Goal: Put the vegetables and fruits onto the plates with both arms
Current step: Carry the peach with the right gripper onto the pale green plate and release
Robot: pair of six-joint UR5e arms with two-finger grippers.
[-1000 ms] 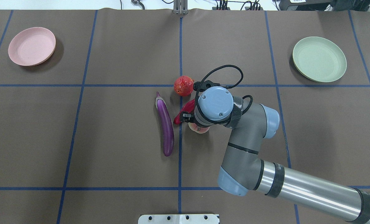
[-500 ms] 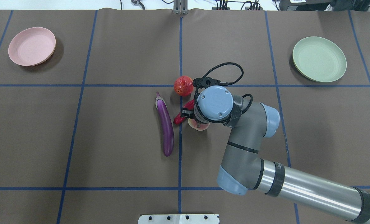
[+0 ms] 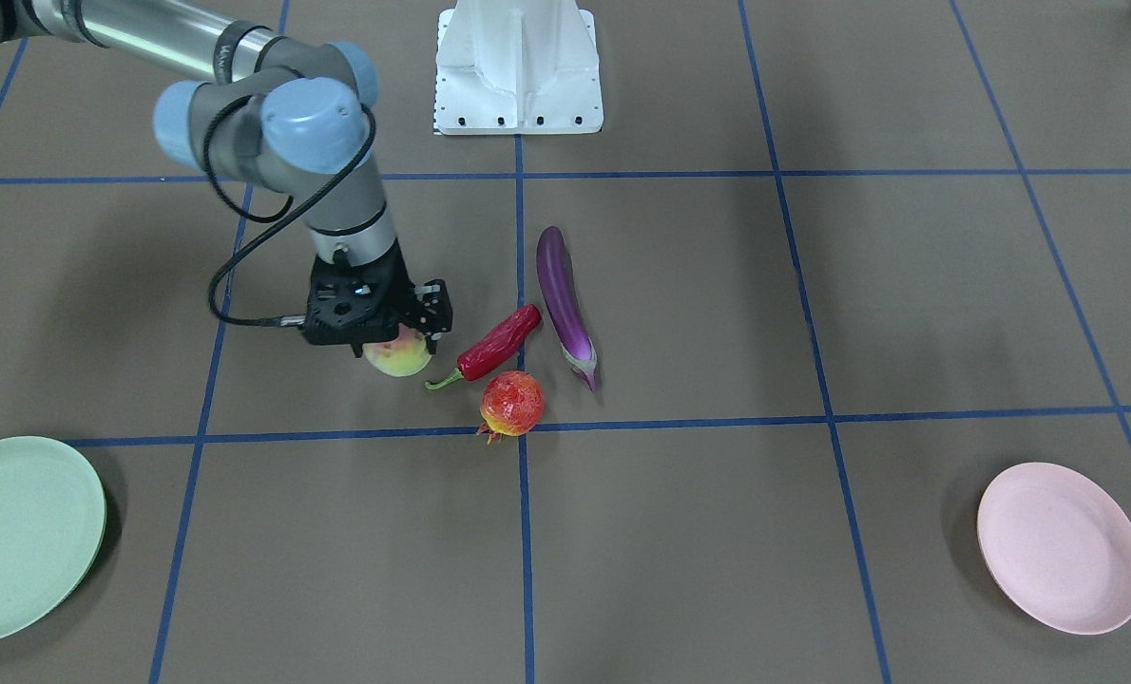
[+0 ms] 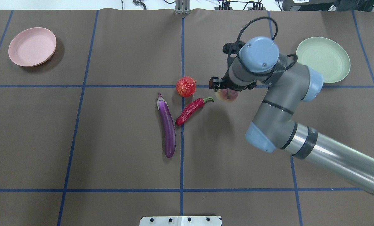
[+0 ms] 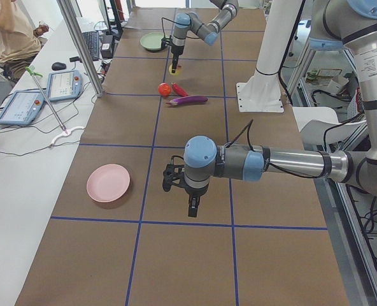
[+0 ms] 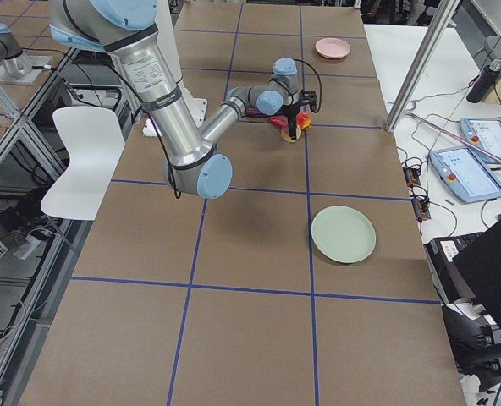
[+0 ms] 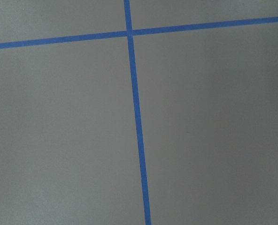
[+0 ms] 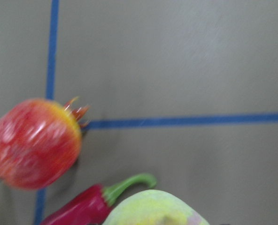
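Observation:
My right gripper [image 4: 225,90] is shut on the yellow-green peach [image 4: 226,96] and holds it above the mat, right of the chili's green stem. The peach [image 8: 155,208] fills the bottom edge of the right wrist view. The red chili pepper [image 4: 190,111], the purple eggplant [image 4: 167,125] and the pomegranate [image 4: 185,86] lie together at mid-table. The mint green plate [image 4: 322,59] sits far right, the pink plate [image 4: 32,46] far left, both bare. My left gripper [image 5: 192,207] shows only in the exterior left view, hanging over bare mat; I cannot tell its state.
The white base block [image 4: 180,220] stands at the near table edge. Blue tape lines grid the brown mat [image 7: 134,117]. A person and two tablets [image 5: 23,105] are beside the table's far side.
My right arm has lifted the peach from beside the chili and carried it away from the robot and to the right, towards the green plate. The other produce has not moved.

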